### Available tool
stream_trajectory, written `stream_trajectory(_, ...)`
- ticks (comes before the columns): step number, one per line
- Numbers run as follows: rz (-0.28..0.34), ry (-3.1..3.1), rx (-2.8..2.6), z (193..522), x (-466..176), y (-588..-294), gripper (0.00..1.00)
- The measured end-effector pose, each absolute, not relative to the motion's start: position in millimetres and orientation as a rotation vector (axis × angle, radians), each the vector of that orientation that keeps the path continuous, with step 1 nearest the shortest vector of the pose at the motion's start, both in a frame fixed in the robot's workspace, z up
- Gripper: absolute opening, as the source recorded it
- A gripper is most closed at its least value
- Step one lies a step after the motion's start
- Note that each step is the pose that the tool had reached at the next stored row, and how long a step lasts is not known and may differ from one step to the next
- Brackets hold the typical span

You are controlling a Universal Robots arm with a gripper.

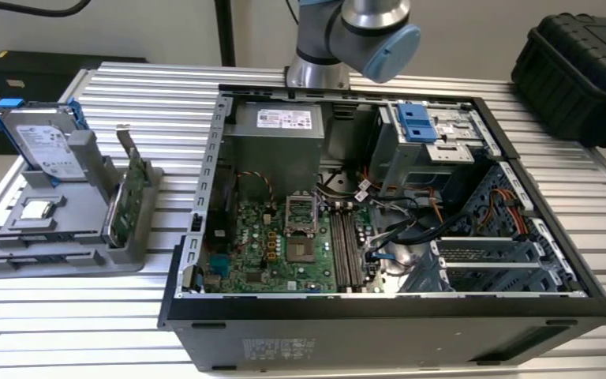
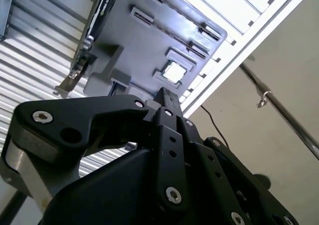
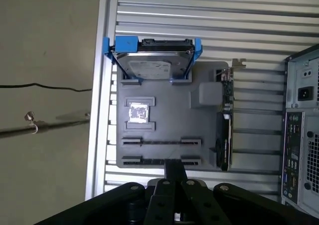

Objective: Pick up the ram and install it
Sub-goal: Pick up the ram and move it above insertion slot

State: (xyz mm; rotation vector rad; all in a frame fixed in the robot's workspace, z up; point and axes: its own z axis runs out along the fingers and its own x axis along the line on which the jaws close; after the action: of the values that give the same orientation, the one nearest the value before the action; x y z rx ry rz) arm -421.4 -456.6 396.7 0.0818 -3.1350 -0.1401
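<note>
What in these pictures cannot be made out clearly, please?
Memory slots on the motherboard, exterior view: too small and dark to tell whether a ram stick sits in them.
Arm, exterior view: cut off by the top edge above its lower joint.
Grey holder, first wrist view: one edge hidden behind the tool.
Expansion card, first wrist view: seen edge-on, so its face is hidden.

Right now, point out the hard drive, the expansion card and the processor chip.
hard drive (image 3: 152,65): first wrist view, silver face.
expansion card (image 1: 126,207): exterior view, green board.
processor chip (image 3: 138,113): first wrist view, shiny centre.
</note>
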Motion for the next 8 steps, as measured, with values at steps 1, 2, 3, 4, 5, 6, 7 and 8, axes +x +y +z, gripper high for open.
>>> stream_trajectory(1, -0.14, -3.135, 0.084, 396.7, -421.4, -457.0, 0.0)
stream_trajectory(2, -0.14, -3.135, 0.087, 396.7, -421.4, -457.5, 0.0)
stream_trajectory(3, -0.14, -3.135, 0.089, 396.7, -421.4, -457.9, 0.0)
stream_trajectory(4, -0.14, -3.134, 0.092, 396.7, -421.4, -458.3, 0.0)
stream_trajectory(5, -0.14, -3.134, 0.094, 396.8, -421.4, -458.8, 0.0)
stream_trajectory(6, -0.14, -3.134, 0.097, 396.7, -421.4, -459.2, 0.0)
stream_trajectory(7, -0.14, -3.134, 0.099, 396.8, -421.4, -459.5, 0.0)
stream_trajectory(8, -0.14, -3.134, 0.102, 396.7, -421.4, -459.9, 0.0)
